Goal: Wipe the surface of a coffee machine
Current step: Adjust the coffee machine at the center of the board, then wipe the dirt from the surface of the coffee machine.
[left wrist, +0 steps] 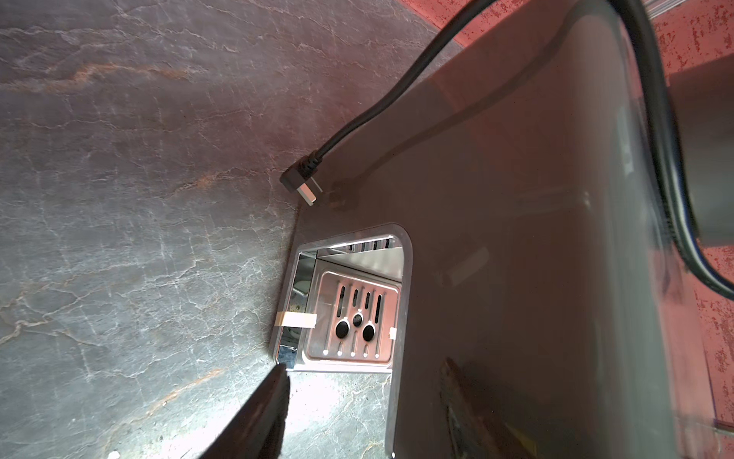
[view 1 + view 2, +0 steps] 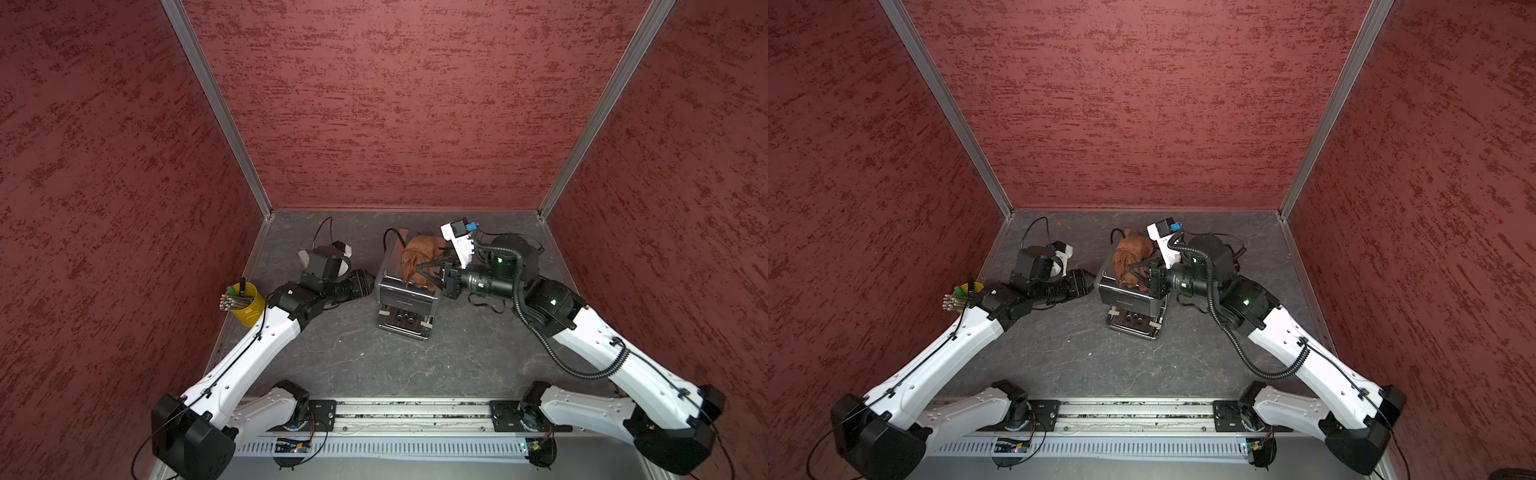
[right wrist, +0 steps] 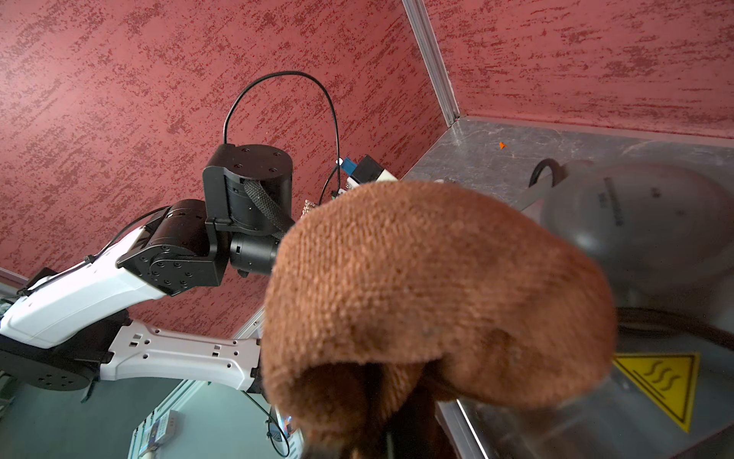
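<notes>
The coffee machine (image 2: 405, 297) (image 2: 1128, 296) is a boxy silver unit at mid-table, with its drip tray (image 2: 405, 322) (image 1: 353, 318) facing the front. A brown cloth (image 2: 419, 253) (image 2: 1133, 251) (image 3: 437, 286) lies on its top, beside the grey dome (image 3: 643, 222) and the yellow warning sticker (image 3: 667, 381). My right gripper (image 2: 420, 269) (image 2: 1134, 269) reaches in from the right and is shut on the cloth, which hides its fingers in the wrist view. My left gripper (image 2: 368, 282) (image 2: 1086, 280) (image 1: 365, 365) is open, close against the machine's left side wall (image 1: 516, 238). Whether it touches the wall I cannot tell.
The machine's black cord (image 1: 397, 95) ends in a plug (image 1: 302, 183) on the table by its left side. A yellow cup of sticks (image 2: 249, 309) stands at the left wall, partly behind my left arm. Red walls close three sides. A metal rail (image 2: 407, 415) runs along the front.
</notes>
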Controlling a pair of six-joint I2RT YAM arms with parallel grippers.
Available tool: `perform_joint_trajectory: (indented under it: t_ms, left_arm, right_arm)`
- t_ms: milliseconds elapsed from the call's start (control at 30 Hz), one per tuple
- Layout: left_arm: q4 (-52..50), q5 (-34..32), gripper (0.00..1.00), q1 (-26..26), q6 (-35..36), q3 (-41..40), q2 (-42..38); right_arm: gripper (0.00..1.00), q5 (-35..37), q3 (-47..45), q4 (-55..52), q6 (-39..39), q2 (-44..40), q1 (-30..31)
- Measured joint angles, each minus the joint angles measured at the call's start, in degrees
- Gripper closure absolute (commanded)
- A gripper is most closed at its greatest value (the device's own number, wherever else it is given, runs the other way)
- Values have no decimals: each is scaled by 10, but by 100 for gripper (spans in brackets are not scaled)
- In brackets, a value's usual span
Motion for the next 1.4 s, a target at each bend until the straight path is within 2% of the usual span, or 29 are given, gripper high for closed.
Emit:
perform_joint_trajectory:
  t_ms: [567,933,1400]
  left_arm:
    - [25,16,39,-20,-52,-33,-45]
    - [42,24,38,-41,-78,-53,-48]
    - [43,38,38,26,-51,-47,-48]
  right_arm:
    - [100,2,8,-59,-38,1,4]
    - [100,9,17,-125,-68,15,84]
    - [100,75,-43,-127,-48,54,143]
